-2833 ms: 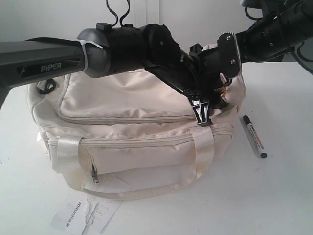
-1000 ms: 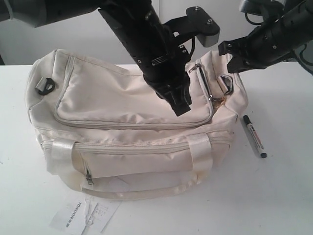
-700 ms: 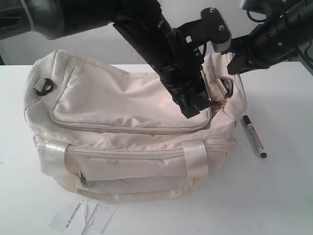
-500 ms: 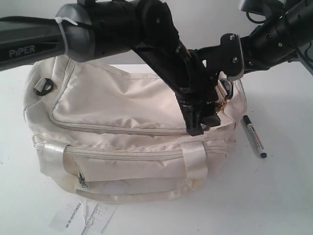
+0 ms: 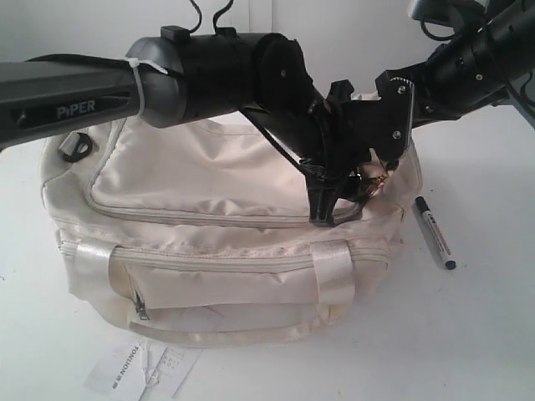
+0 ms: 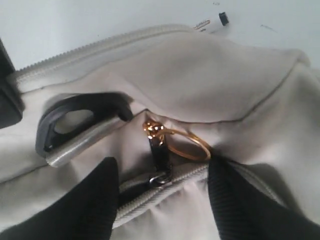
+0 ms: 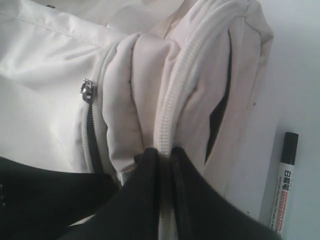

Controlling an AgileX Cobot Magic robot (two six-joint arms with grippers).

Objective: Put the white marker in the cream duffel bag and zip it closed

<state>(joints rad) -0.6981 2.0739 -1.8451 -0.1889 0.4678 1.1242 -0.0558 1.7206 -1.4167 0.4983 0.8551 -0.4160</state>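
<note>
The cream duffel bag (image 5: 209, 175) lies on the white table. Beside its right end, the white marker (image 5: 435, 232) rests on the table, also in the left wrist view (image 6: 212, 21) and the right wrist view (image 7: 283, 185). My left gripper (image 5: 330, 205) (image 6: 162, 172) reaches across to the bag's right top corner and stands open, its fingers either side of the dark zip pull (image 6: 159, 150) with its gold ring (image 6: 187, 145). My right gripper (image 7: 162, 152) is shut on a fold of the bag's zip edge (image 7: 172, 100). In the exterior view it is hidden behind the left wrist.
A printed white paper tag (image 5: 142, 368) lies in front of the bag. A black D-ring (image 6: 75, 120) sits close to the zip pull. The right arm (image 5: 468, 58) comes in from the upper right. A second slider (image 7: 88, 91) shows on the flap zip.
The left arm has swung down and to the right, bringing its open gripper over the zip pull at the bag's right end. The right gripper has kept its hold. The marker has not moved.
</note>
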